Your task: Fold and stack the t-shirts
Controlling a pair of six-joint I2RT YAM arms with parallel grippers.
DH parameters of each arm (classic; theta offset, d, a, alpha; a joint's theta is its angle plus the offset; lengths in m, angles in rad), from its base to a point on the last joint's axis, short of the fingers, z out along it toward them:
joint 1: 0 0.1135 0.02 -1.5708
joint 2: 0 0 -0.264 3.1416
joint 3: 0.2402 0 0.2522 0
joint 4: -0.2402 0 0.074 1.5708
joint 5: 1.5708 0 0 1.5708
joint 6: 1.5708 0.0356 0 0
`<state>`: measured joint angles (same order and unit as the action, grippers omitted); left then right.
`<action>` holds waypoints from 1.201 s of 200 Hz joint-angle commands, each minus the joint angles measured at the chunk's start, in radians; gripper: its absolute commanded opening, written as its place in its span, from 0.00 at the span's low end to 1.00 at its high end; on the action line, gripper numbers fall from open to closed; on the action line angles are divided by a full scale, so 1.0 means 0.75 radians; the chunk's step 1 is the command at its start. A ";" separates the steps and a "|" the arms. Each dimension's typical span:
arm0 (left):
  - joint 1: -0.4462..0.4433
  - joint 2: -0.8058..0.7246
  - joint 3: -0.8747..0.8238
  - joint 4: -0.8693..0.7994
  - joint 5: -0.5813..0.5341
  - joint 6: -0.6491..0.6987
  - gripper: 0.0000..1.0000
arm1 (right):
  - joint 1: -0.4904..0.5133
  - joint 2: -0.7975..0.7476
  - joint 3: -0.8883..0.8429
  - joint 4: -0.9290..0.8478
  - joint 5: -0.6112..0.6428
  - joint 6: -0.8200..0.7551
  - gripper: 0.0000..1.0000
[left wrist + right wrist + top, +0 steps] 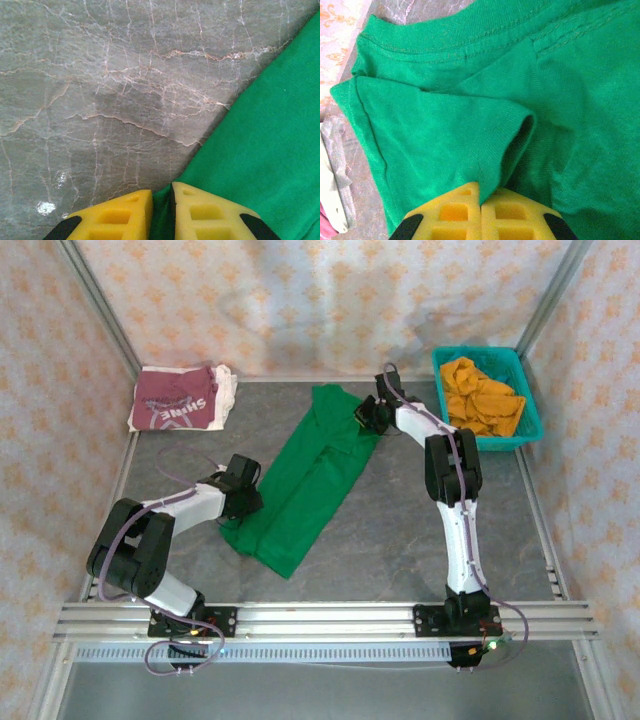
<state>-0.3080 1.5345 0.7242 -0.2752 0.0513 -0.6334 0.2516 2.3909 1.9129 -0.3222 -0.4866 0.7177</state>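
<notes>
Green t-shirt (310,475) lies folded lengthwise in a long strip, diagonal across the middle of the marbled surface (420,540), with the collar end far and the hem end near. Maroon t-shirt (182,400) sits folded at the far-left corner, well apart.

Left pincer (161,194) is closed to a sliver on the near edge of the green cloth, which is nipped between the yellow pads. Right pincer (481,196) is clamped tight on a fold at the sleeve opening, near the collar.

Expect a light, limp knit with no stiffness: it will likely sag between your two holds, and the layers can slide over each other. It is not fragile and probably not slippery on the pads, but a thin pinch may catch one layer only. Take hold at hems or seams, where it is thicker, stitched and stretches less. Hold both ends taut on the lift or the middle drags on the surface.

Leave the teal mesh basket (476,351) with the orange cloth (482,398), far right.
</notes>
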 commanded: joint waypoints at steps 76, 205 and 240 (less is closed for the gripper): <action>-0.017 0.075 -0.068 -0.079 -0.036 -0.043 0.18 | -0.010 -0.300 -0.163 -0.004 0.211 -0.041 0.00; -0.017 0.099 -0.066 -0.083 -0.046 -0.055 0.19 | -0.023 -0.430 -0.350 -0.039 0.283 0.008 0.03; -0.017 0.093 -0.069 -0.091 -0.048 -0.056 0.18 | -0.026 -0.333 -0.303 -0.073 0.272 0.006 0.05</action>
<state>-0.3145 1.5406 0.7189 -0.2623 0.0334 -0.6582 0.2447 2.0960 1.6630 -0.3439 -0.3206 0.7197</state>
